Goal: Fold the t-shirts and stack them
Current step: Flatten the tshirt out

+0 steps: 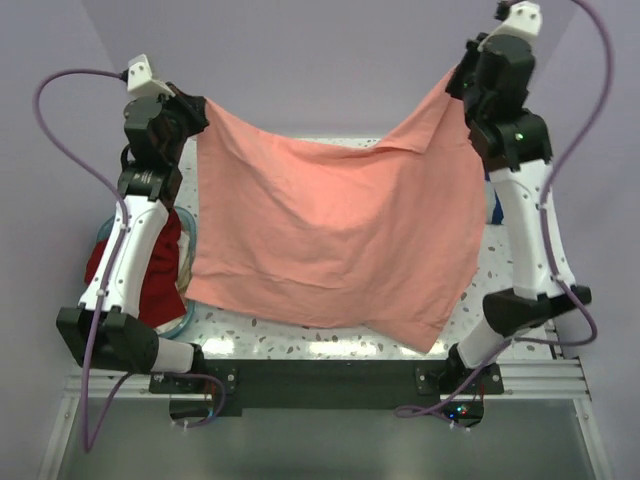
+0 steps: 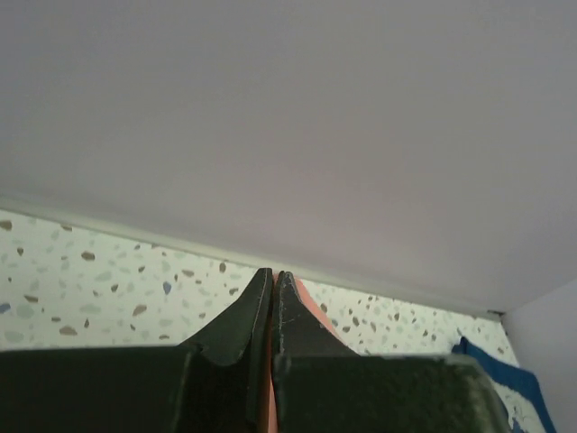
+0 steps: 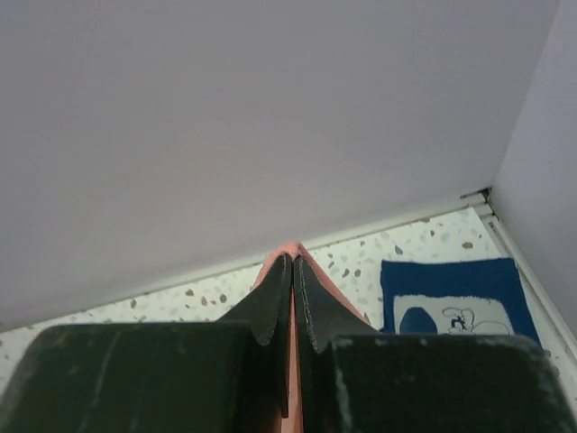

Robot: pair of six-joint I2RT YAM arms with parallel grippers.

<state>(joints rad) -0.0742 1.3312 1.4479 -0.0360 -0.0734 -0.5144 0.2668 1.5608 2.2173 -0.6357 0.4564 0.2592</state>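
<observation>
T-shirt (image 1: 330, 240), salmon-pink, spread mid-air — left hand (image 2: 273, 274), right hand (image 3: 293, 258) clamped on upper corners.

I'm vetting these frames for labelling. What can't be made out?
- Top view: tabletop beneath the salmon-pink shirt, hidden by that cloth.
- Top view: basket contents, partly covered by the left arm.
- Wrist views: most of the shirt, behind the shut fingers.
</observation>
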